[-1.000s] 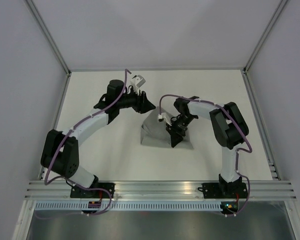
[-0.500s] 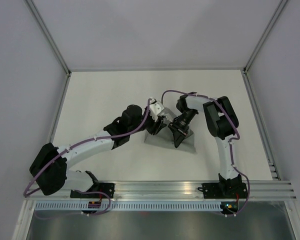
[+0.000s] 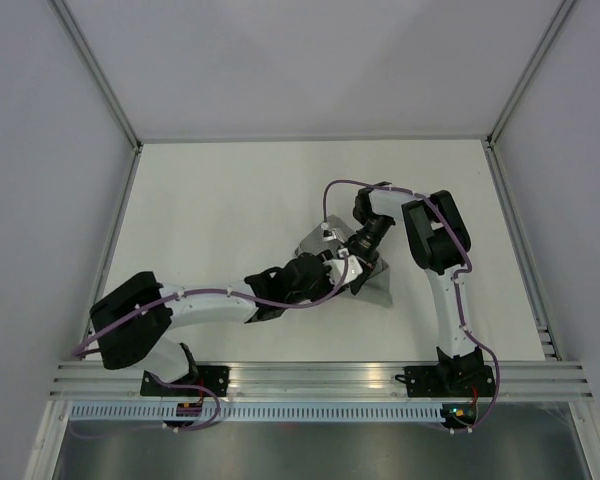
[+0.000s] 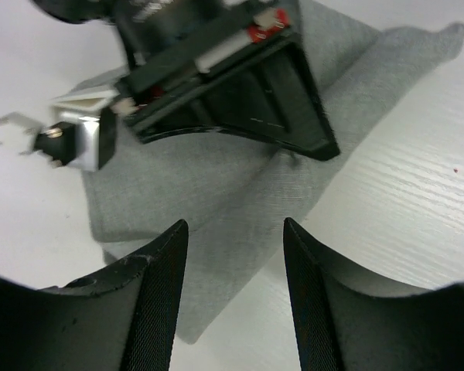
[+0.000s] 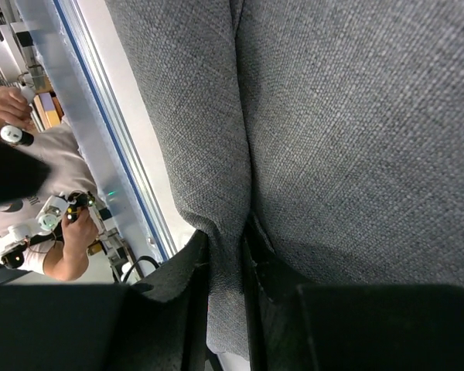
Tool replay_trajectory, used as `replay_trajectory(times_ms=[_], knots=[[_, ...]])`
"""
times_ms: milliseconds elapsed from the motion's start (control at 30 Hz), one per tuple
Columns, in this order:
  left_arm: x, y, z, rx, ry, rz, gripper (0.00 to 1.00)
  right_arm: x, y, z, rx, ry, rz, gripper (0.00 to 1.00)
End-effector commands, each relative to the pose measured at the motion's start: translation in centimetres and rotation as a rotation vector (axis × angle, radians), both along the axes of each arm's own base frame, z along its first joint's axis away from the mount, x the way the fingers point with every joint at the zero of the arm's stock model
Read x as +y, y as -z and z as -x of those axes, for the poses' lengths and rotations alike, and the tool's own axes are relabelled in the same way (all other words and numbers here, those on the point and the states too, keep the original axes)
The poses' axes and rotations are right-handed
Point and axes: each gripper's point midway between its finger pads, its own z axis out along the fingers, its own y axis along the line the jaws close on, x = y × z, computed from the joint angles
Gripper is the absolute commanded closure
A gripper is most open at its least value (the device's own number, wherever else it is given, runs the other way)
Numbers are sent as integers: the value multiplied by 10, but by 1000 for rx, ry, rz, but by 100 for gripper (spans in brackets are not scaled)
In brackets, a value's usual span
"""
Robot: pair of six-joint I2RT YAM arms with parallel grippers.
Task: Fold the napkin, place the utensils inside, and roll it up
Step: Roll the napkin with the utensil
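i judged this to be the folding step: the napkin lay rumpled on the table, a little right of centre, and no utensils showed anywhere. my right jaws were nearly closed, pinching a raised ridge of the napkin between them. my left jaws stood open and empty just above its near edge, with the napkin lying between and beyond the tips; i could not tell if they touched it. next, i reckoned, the left jaws needed to drop onto that edge and close on it, so both arms could draw the fold flat.
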Motion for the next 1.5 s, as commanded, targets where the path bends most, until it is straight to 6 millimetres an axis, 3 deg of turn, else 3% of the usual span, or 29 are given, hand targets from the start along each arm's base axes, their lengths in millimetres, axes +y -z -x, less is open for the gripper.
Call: replay_trajectory(times_ms=[0, 167, 367, 600, 933, 1000, 1167, 1467], knots=[[-20, 5, -2, -113, 37, -106, 42, -35, 60, -37, -209, -123, 140, 91], [-35, 27, 3, -111, 97, -169, 42, -36, 60, -36, -202, -123, 143, 91], [-47, 32, 0, -132, 130, -180, 40, -35, 61, -35, -204, -123, 142, 91], [-61, 55, 5, -72, 176, -193, 39, -34, 60, -35, -194, -113, 144, 91], [-51, 91, 14, 94, 156, -225, 41, -34, 59, -27, -170, -99, 138, 89], [-50, 96, 17, 136, 161, -229, 46, -34, 59, -26, -164, -93, 137, 89], [-36, 112, 19, 251, 128, -233, 70, -32, 55, -26, -160, -76, 128, 84], [-25, 136, 34, 429, 127, -230, 89, -28, 42, -25, -115, -24, 67, 69]])
